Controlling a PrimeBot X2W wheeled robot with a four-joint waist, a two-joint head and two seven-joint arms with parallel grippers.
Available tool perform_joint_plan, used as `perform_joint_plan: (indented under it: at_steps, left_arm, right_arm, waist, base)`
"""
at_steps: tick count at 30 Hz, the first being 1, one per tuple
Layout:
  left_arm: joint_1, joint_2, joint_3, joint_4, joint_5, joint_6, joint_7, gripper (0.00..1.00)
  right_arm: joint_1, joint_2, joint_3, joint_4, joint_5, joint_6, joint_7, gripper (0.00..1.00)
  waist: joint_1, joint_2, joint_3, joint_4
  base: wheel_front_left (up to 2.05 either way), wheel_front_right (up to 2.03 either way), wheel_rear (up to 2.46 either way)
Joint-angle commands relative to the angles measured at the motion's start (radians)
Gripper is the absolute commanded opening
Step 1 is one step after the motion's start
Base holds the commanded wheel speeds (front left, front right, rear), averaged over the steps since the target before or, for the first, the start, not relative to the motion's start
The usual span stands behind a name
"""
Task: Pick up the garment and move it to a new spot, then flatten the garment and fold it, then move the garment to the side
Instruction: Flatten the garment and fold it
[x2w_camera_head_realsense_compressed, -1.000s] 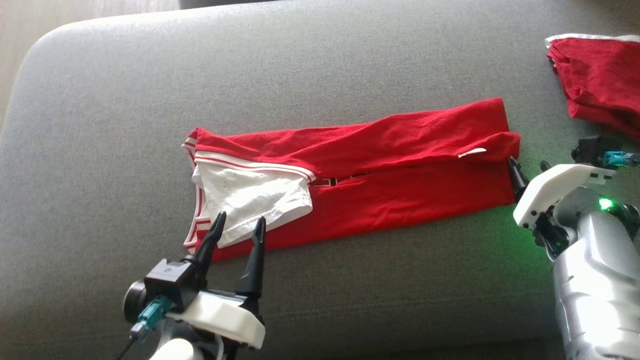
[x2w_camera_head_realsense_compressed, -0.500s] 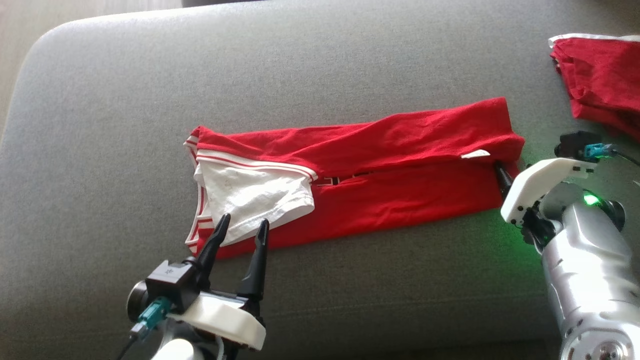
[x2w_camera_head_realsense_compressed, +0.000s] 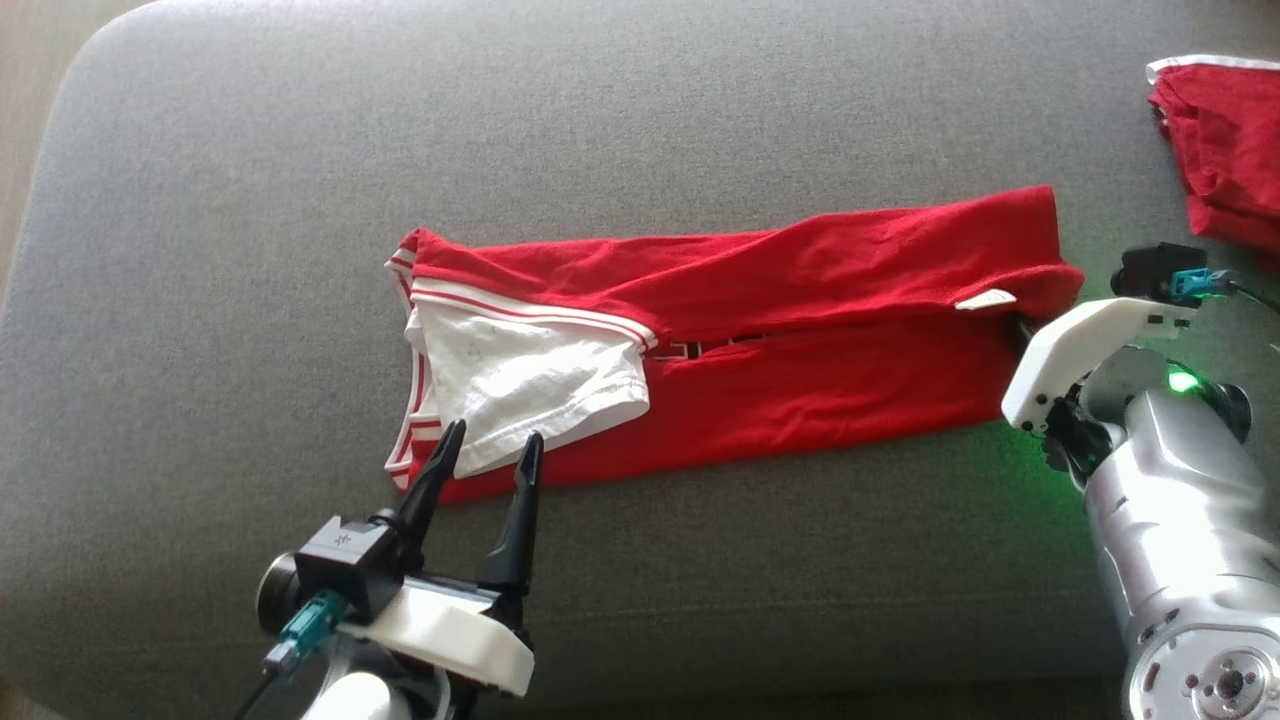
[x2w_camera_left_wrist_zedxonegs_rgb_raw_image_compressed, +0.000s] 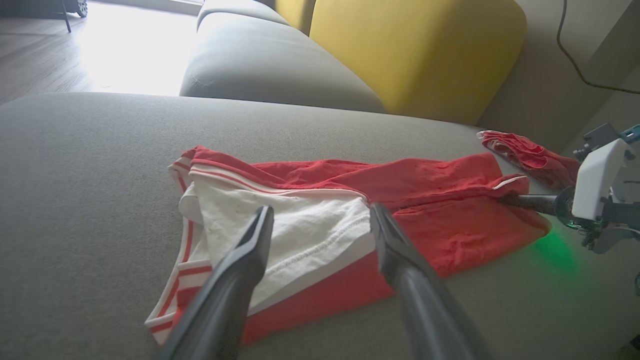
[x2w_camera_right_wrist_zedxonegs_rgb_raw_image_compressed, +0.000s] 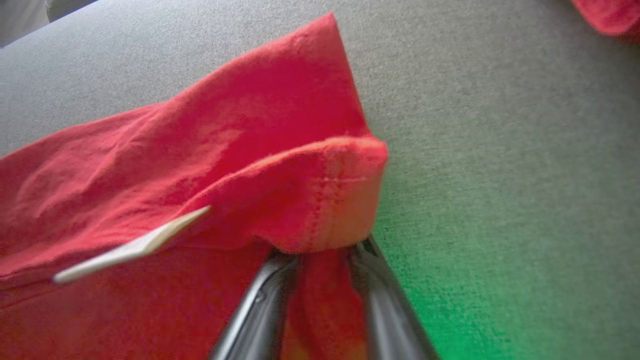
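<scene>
- Red garment (x2w_camera_head_realsense_compressed: 800, 330) folded into a long band on grey cushion (x2w_camera_head_realsense_compressed: 700, 120), white sleeve (x2w_camera_head_realsense_compressed: 520, 385) at left end.
- Left gripper (x2w_camera_head_realsense_compressed: 490, 448) spread wide, tips at sleeve's near edge.
- Right gripper (x2w_camera_head_realsense_compressed: 1022, 328) tucked under garment's right end.
- Second red cloth (x2w_camera_head_realsense_compressed: 1225, 150) far right.

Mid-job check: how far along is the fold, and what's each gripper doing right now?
Done: the garment lies flat on the grey cushion, folded lengthwise into a narrow strip. In hand: the right gripper has its open fingers tucked under the strip's right-end hem; the left gripper is open at the white sleeve end, gripping nothing. Left: the crosswise fold, then moving it aside.
</scene>
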Motion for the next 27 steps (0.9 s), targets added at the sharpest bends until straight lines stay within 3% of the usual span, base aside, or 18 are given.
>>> perform_joint_plan:
  at_steps: [1, 2, 11, 18, 27]
  left_arm:
    - [-0.034, -0.002, 0.048, -0.026, 0.014, -0.002, -0.012, 1.0]
    - [-0.033, -0.003, 0.051, -0.027, 0.015, -0.003, -0.012, 1.0]
    - [-0.025, -0.006, 0.068, -0.032, 0.029, -0.014, -0.012, 1.0]
    - [-0.035, -0.002, 0.059, -0.028, 0.04, -0.024, -0.012, 1.0]
    - [-0.039, 0.006, 0.059, -0.037, 0.039, -0.02, -0.009, 1.0]
  right_arm:
    - [-0.032, 0.01, 0.009, -0.009, -0.017, 0.0, 0.001, 0.95]
    - [-0.032, 0.01, 0.002, -0.018, -0.028, 0.0, -0.001, 1.0]
    - [-0.069, 0.01, -0.059, -0.162, -0.147, 0.0, -0.043, 1.0]
    - [-0.138, 0.01, -0.075, -0.065, -0.12, 0.0, -0.142, 1.0]
    - [-0.085, 0.01, -0.083, 0.018, -0.126, 0.0, -0.076, 1.0]
  waist:
    - [-0.0001, -0.0001, 0.001, -0.001]
    - [-0.0001, -0.0001, 0.002, -0.003]
    - [-0.0001, -0.0001, 0.012, -0.056]
    - [-0.0001, -0.0001, 0.009, -0.065]
    - [-0.0001, -0.0001, 0.024, -0.037]
  base:
    - [0.0, 0.0, 0.0]
    - [0.0, 0.0, 0.0]
    - [0.0, 0.0, 0.0]
    - [0.0, 0.0, 0.0]
    - [0.0, 0.0, 0.0]
